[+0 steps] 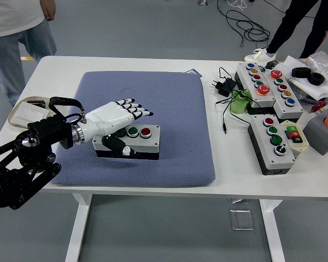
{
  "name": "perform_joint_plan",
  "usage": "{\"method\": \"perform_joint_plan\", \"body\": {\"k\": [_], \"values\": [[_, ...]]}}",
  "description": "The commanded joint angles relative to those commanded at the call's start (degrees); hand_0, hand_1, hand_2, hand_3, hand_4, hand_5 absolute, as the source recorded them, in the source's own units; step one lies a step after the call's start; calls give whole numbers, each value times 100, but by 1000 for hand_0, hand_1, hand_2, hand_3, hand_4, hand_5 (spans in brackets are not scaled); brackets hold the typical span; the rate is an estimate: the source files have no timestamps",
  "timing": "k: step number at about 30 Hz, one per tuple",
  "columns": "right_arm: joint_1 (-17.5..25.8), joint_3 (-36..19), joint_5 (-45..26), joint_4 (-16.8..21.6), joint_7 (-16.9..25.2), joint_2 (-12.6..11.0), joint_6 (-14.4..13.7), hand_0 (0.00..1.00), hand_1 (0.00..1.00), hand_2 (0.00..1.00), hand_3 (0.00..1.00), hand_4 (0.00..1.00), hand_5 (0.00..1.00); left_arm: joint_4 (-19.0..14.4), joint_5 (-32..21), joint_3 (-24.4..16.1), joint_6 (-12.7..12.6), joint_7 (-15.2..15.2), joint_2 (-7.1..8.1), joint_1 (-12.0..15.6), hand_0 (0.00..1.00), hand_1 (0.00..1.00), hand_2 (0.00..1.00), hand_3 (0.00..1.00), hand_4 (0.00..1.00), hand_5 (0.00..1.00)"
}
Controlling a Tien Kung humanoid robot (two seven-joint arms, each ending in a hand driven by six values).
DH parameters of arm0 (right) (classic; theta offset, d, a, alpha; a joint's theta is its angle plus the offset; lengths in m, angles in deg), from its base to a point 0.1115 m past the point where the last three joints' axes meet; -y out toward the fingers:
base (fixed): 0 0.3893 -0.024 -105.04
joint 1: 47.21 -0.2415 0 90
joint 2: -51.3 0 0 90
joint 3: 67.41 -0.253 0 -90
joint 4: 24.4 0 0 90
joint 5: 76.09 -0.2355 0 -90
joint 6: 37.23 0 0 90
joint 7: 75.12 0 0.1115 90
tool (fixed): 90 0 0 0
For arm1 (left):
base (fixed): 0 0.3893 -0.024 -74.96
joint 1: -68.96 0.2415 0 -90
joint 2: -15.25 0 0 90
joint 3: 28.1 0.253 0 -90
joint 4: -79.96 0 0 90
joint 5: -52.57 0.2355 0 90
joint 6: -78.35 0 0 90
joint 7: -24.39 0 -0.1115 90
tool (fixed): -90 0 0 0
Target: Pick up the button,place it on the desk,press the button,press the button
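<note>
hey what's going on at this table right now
The robot's left hand hovers with its fingers spread over the left end of a small button box with a green and a red button, which sits on a blue-grey mat. The hand holds nothing. Several more button boxes and cables lie on the right side of the white table. A person stands at the far left corner.

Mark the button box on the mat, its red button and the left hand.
Button box (145, 145): head view, grey top face.
Red button (145, 131): head view, cap centre.
Left hand (110, 120): head view, white back.
</note>
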Motion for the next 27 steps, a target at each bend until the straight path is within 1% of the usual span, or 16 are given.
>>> {"method": "perform_joint_plan", "body": {"k": [4,6,10,12,16,21,23,24,25,27], "values": [[0,16,-33,0,7,0,-8,630,554,635,570,311,265,-25,-100,-72,-27,54,18,37,998,998,998,998,998,688],[-2,-2,-13,0,4,3,-9,630,555,635,571,311,264,25,-219,-137,54,83,21,51,998,998,998,998,998,680],[-12,-21,24,0,-3,8,-2,630,555,635,571,311,264,58,-298,-191,108,80,40,59,998,998,998,998,998,680],[-14,-19,22,0,-6,10,1,630,556,635,571,311,262,52,-315,-211,97,85,45,63,998,998,998,998,998,700],[-12,3,-24,0,-4,15,-3,630,556,635,571,311,262,-3,-365,-244,91,90,52,39,998,998,998,998,998,700],[-36,3,13,0,-8,16,7,630,556,635,571,311,262,17,-402,-281,59,107,36,4,998,998,998,998,998,707],[-35,7,12,0,-4,18,7,630,556,635,571,311,262,-51,-444,-345,5,129,63,36,998,998,998,998,998,707],[-31,-2,24,0,-3,20,8,629,556,635,571,311,261,-205,-515,-475,-58,109,128,122,998,998,998,998,998,699],[-30,-4,27,0,-2,21,8,629,556,635,571,311,261,-260,-533,-515,-74,104,145,145,998,998,998,998,998,699],[-27,10,-45,0,16,13,-12,629,556,635,571,311,261,-596,-554,-817,18,-49,316,376,998,998,998,998,998,699]]}}
